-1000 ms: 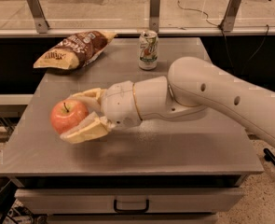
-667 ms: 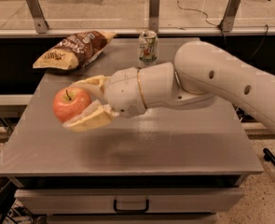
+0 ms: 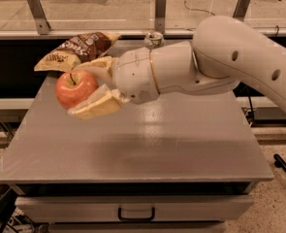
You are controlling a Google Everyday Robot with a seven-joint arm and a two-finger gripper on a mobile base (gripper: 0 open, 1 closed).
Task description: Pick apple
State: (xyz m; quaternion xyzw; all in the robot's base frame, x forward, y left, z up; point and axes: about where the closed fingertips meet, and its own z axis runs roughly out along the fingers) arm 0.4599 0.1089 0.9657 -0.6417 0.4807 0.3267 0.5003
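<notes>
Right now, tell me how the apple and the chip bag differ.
The apple is round, smooth and red-orange; the chip bag is long, brown and crinkled. The apple is clamped in the gripper, off the table near its left edge; the chip bag lies on the far left corner, untouched.

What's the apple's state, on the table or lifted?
Lifted: the pincer, near the chip bag, grips the apple stem-up, and the grey table surface shows beneath it.
</notes>
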